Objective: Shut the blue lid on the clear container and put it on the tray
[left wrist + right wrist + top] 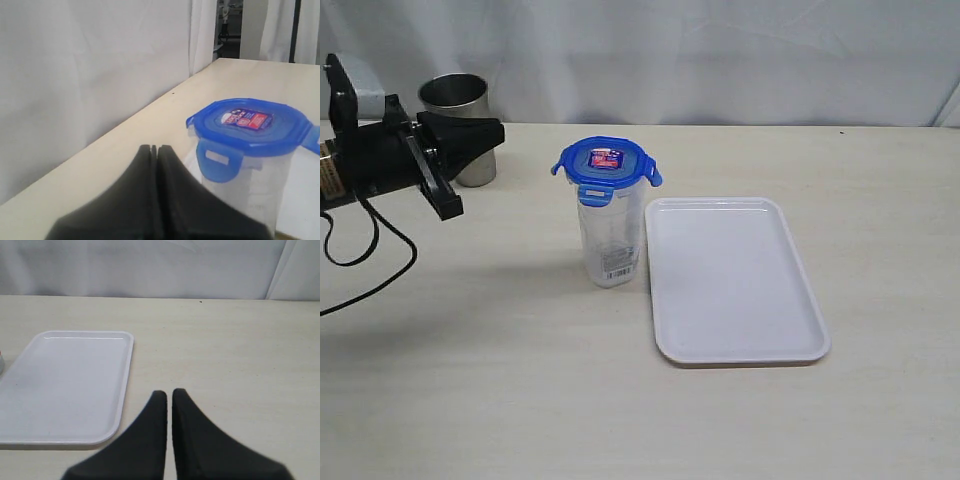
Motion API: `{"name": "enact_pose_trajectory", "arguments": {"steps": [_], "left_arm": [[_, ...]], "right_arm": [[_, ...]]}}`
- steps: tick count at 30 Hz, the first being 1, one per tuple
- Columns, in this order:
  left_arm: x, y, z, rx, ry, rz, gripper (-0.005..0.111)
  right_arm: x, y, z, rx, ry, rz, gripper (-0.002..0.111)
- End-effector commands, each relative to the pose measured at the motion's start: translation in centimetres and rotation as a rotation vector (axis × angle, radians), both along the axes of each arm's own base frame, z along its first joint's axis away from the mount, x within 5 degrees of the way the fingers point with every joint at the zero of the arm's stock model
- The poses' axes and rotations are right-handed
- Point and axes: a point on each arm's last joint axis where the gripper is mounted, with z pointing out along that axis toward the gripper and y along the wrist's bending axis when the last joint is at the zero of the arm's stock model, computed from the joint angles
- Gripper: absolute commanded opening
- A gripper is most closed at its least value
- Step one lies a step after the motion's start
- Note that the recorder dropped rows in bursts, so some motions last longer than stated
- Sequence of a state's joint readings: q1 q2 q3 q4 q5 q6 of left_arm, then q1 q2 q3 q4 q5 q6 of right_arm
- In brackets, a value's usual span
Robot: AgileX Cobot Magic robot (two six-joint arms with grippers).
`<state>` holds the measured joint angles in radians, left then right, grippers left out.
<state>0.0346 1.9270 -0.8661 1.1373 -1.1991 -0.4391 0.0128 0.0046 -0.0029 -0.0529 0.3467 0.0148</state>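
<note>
Item: clear container, upright on the worktop, ahead of the left claw and apart from it, just beside the tray, not on it. The blue lid sits on top with side flaps splayed, seemingly unlatched, so latching and transfer remain. Both claws pressed together, empty; the right claw shows only in its wrist view, the steel cup only in the exterior.

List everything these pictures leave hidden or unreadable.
- The sticker text on the blue lid: too small in the exterior view, blurred in the left wrist view.
- The steel cup: partly hidden behind the left gripper, exterior view.
- The clear container base: cut off at the left wrist view's edge.
</note>
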Motion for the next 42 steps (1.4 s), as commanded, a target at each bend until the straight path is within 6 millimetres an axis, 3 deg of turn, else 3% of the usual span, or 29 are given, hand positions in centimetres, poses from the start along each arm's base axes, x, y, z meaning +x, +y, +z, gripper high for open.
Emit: {"name": "enact_pose_trajectory", "arguments": {"steps": [1, 6, 12, 16, 19, 21, 37, 42], "left_arm": [[1.3, -1.3, 0.0, -0.006, -0.04, -0.055, 0.0], [2.6, -2.5, -0.8, 0.003, -0.042, -0.083, 0.0], [2.8, -2.7, -1.5, 0.021, -0.031, -0.099, 0.0], [2.7, -2.7, -1.6, 0.037, -0.031, -0.12, 0.0], [2.7, -2.7, -1.7, 0.048, -0.025, -0.12, 0.0], [2.6, -2.7, -1.7, 0.051, -0.021, -0.126, 0.0], [2.6, -2.7, -1.7, 0.047, -0.015, -0.126, 0.0], [2.6, -2.8, -1.8, 0.039, 0.008, -0.13, 0.0]], "right_arm": [[0.0, 0.0, 0.0, -0.007, -0.01, 0.004, 0.005], [0.1, 0.0, 0.3, -0.028, -0.048, 0.005, 0.005], [0.2, 0.2, 3.0, 0.011, -0.348, 0.019, 0.005], [-0.1, 0.0, 5.0, 0.172, -0.566, -0.001, 0.005], [-0.4, -0.7, 5.7, 0.455, -0.661, -0.05, 0.005], [-0.4, -0.9, 5.6, 0.609, -0.652, -0.06, 0.005], [-0.4, -0.9, 5.7, 0.583, -0.663, -0.059, 0.005], [0.1, -0.2, 4.0, 0.342, -0.459, -0.035, 0.005]]}}
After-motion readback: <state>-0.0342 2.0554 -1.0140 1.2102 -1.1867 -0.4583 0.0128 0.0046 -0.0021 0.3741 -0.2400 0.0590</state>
